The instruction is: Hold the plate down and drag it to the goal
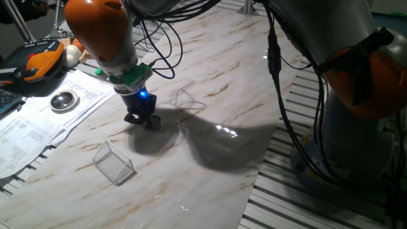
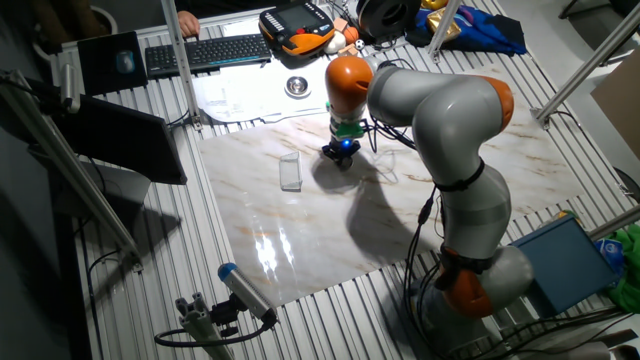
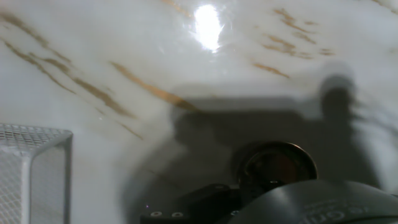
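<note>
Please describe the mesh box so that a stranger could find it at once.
Look at the marble table. In front of the gripper, apart from it, stands the mesh box. It is the only see-through wire thing there; the round silver dish lies off on the papers.

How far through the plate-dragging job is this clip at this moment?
Done: the pincer is down at the marble tabletop, and in the hand view the plate sits right at its tip. In hand: pressing it down; actual contact is not clear. Left: the whole drag, since the mesh goal stands apart from the plate, with bare marble between them.
</note>
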